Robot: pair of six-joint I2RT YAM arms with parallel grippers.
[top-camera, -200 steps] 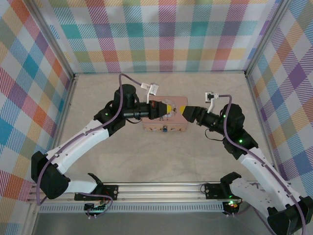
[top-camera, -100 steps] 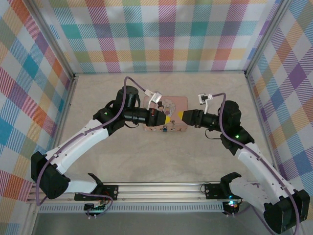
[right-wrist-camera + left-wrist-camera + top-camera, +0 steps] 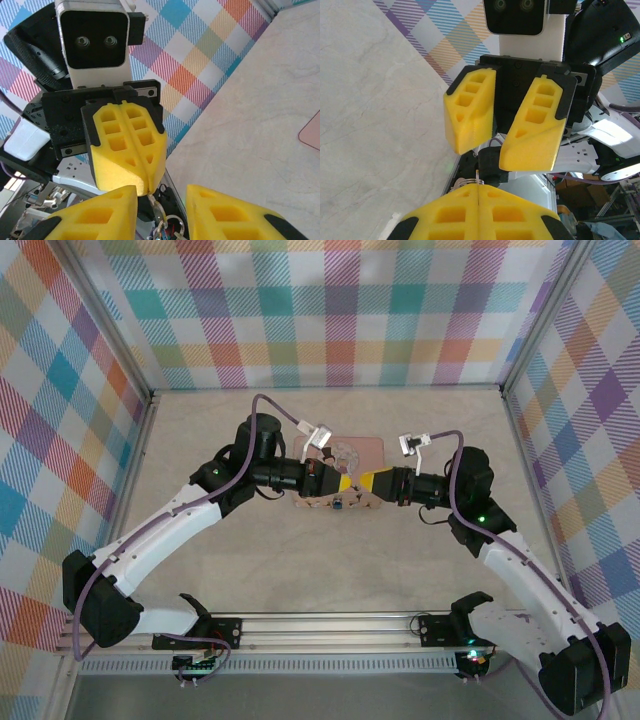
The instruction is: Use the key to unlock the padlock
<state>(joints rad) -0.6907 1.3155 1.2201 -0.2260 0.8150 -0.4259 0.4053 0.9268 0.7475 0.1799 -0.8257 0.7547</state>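
Note:
My left gripper is shut on the key, a thin pale blade poking out between its yellow pads, with a wire ring beside it. In the right wrist view the key hangs from the left gripper's tip above the key ring. My right gripper faces it tip to tip, open, with nothing between its fingers. A tiny bluish padlock sits at the pink tin's near side, just below both grippers.
The pink tin lies under and behind the two grippers at mid-table. White cable connectors stick up from both wrists. Checked walls enclose the table on three sides, and a metal rail runs along the near edge.
Both grippers have moved a little toward the near edge over the tin, their tips still almost meeting. The left stays shut on the key. The bluish padlock has not moved.

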